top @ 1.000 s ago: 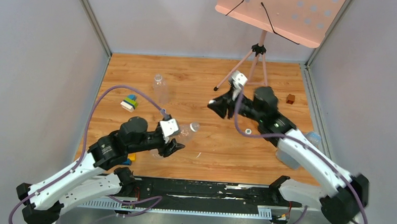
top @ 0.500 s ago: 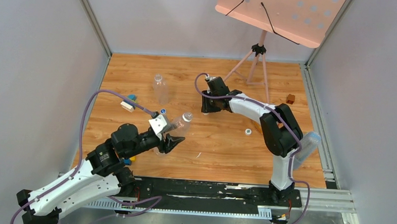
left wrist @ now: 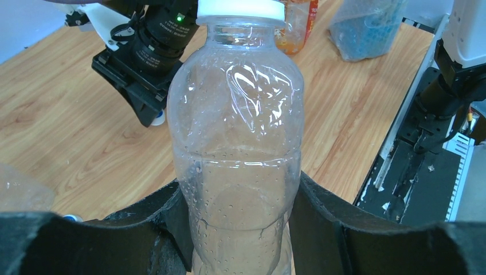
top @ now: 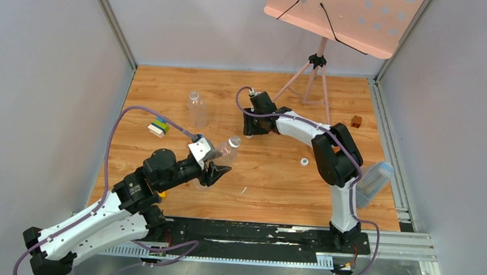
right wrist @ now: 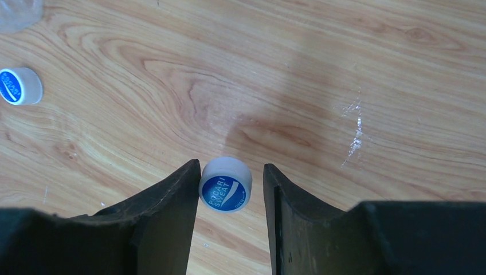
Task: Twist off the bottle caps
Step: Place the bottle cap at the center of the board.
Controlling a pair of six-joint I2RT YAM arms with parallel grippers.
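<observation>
My left gripper is shut on a clear bottle, lifted and tilted, with its white cap off. In the top view that bottle points toward the right gripper, which reaches down at the table's middle. The right wrist view shows the right gripper open around a loose white cap with a blue label. This cap touches the left finger, with a gap to the right one. A second such cap lies further left, and another cap lies on the wood.
A capless clear bottle stands at the back left, near stacked toy blocks. A brown cube and a blue-filled bottle sit at the right. A pink music stand's tripod stands behind.
The right arm swung left and down to the table, and its jaws opened off the blue-labelled cap. The left arm shifted slightly, still holding the bottle.
</observation>
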